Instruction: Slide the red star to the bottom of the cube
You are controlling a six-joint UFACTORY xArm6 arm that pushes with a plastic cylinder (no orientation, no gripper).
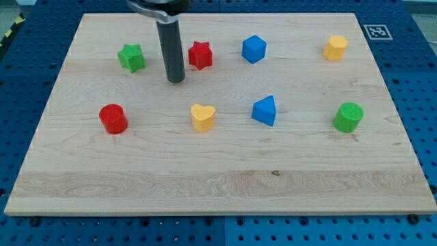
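Between the green star (131, 57) and the red star (200, 55), my tip (176, 79) is positioned slightly lower, touching neither; nothing is held.

Green star block (130, 57) sat top left w/ red cylinder block (113, 118) below; yellow heart block (203, 117) lay mid-board beside blue wedge-like block (265, 111).

**Two rows of four on the counter (218, 184)**

Along the view's top, left to right: green star (131, 57), red star (200, 55), blue cube (253, 49), yellow block (335, 48). Below, left to right: red cylinder (113, 118), yellow heart (203, 117), blue wedge (264, 111), green cylinder (349, 117). My tip (176, 79) stands between the two stars, slightly below them, nearer the red star, touching neither.
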